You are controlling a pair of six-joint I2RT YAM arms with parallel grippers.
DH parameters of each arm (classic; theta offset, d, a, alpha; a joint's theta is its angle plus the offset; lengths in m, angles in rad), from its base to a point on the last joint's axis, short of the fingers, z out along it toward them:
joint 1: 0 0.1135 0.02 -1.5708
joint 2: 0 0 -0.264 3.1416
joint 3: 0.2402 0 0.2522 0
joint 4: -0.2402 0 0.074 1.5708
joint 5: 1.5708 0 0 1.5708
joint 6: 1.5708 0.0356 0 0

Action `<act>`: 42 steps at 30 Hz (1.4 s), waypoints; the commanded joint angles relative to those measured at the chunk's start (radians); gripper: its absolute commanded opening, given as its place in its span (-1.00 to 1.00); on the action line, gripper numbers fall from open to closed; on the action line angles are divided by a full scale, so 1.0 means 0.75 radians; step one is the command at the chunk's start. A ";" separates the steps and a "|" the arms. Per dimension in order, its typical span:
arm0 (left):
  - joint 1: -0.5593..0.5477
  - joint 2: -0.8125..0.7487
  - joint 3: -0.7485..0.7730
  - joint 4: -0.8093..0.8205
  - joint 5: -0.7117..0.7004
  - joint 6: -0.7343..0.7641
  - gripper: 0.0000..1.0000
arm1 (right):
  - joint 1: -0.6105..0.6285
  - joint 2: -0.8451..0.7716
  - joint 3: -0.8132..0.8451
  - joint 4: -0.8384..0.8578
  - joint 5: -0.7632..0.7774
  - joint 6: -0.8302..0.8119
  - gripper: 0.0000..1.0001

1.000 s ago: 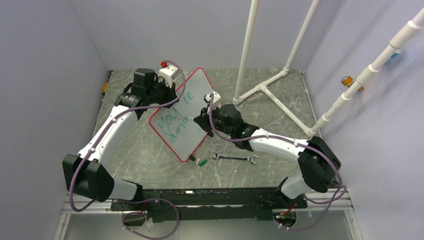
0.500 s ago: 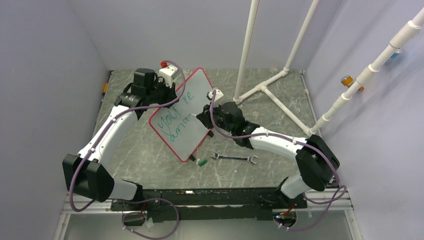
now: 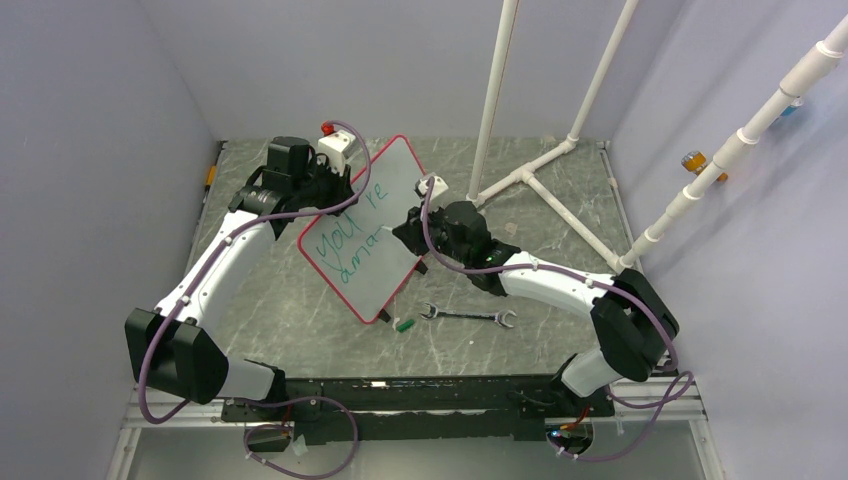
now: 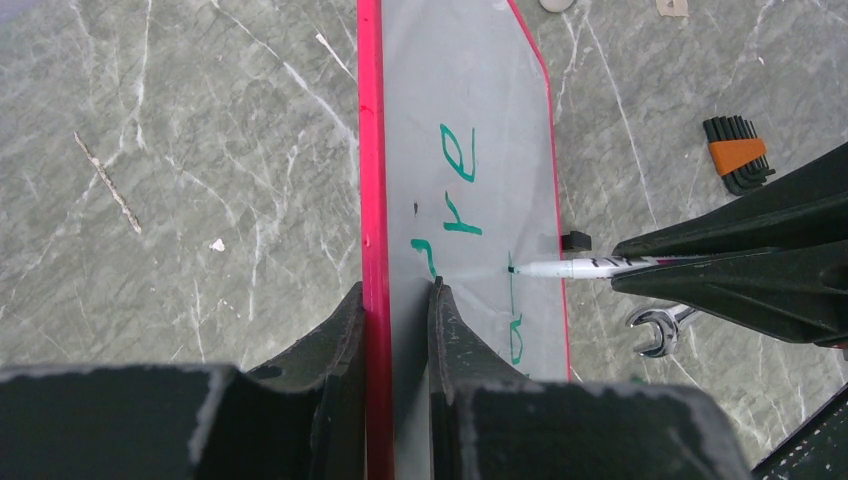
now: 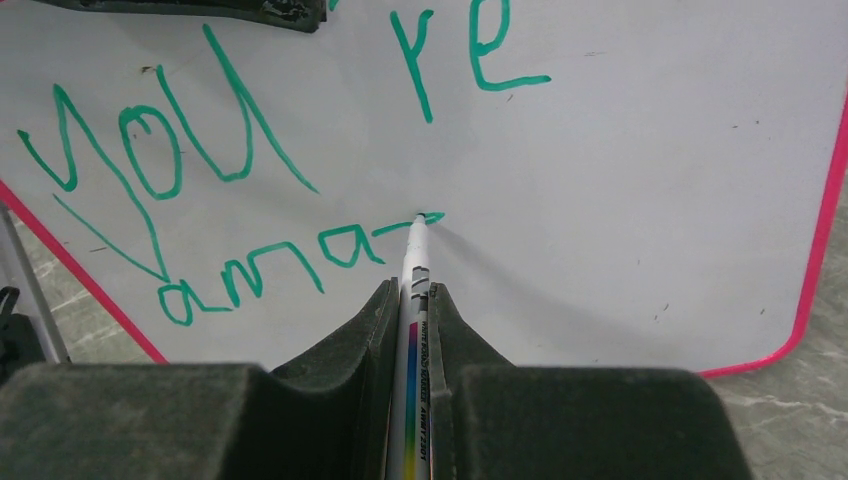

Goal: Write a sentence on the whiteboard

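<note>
We clamp the glossy white, red-framed whiteboard by its edge in our left tool, tilted up off the grey marbled surface, likely to brace it against pen pressure. Our right tool grips a white marker, its tip touching the green handwritten sentence after "ama". Blank board lies rightward before the frame.

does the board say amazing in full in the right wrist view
No, the sentence reads only "you're ama" plus a started stroke at the marker tip on the whiteboard.

One whiteboard, one marker, one wrench, one cap
</note>
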 commanded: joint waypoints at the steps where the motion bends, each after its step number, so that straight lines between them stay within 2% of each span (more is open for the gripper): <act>1: 0.012 0.037 -0.016 -0.155 -0.235 0.253 -1.00 | -0.001 -0.012 0.006 0.061 -0.055 0.035 -1.00; 23: 0.012 0.034 -0.015 -0.156 -0.232 0.253 -1.00 | 0.052 -0.033 -0.096 0.073 -0.067 0.085 -1.00; 42: 0.011 0.042 -0.010 -0.159 -0.228 0.251 -1.00 | 0.029 -0.018 0.015 -0.059 0.146 -0.050 -1.00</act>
